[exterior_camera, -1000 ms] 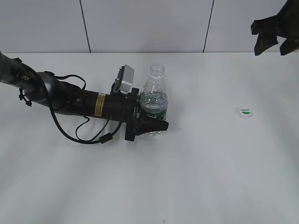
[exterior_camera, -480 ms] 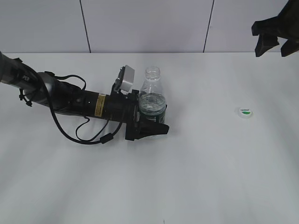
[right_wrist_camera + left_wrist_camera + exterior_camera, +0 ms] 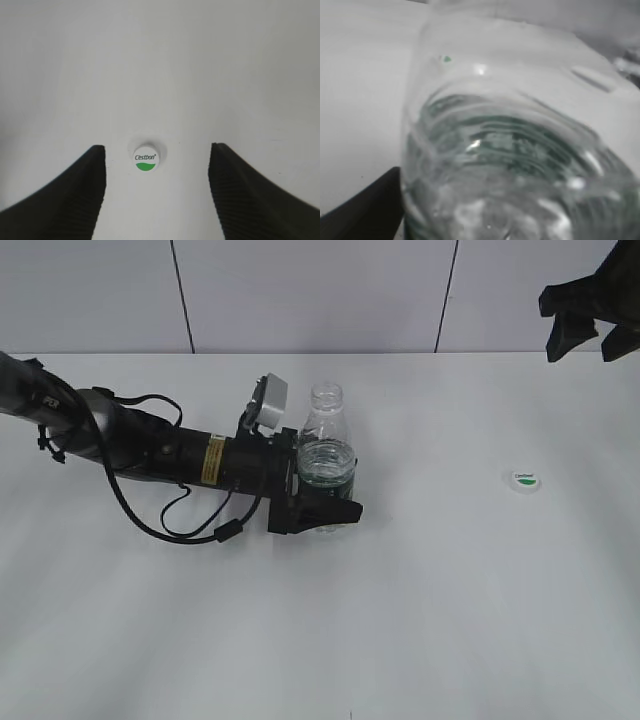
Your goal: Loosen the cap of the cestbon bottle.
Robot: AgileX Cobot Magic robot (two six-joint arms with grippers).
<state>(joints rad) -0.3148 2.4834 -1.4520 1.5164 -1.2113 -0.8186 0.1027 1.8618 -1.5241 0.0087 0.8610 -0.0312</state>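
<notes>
The cestbon bottle stands upright on the white table with its neck open and no cap on it. My left gripper reaches in from the left and is open around the bottle's lower body at the green label. In the left wrist view the bottle fills the frame, with one black finger against its side. The cap lies apart on the table at the right, logo up. My right gripper hangs open high above it. The right wrist view shows the cap on the table between the spread fingers of the right gripper.
The white table runs back to a grey panelled wall. The left arm's black body and cables lie low across the table's left half.
The left gripper has opened wider, the bottle has shifted slightly left, and the bottle's top has come a little more upright. The cap and the right gripper have stayed put.
</notes>
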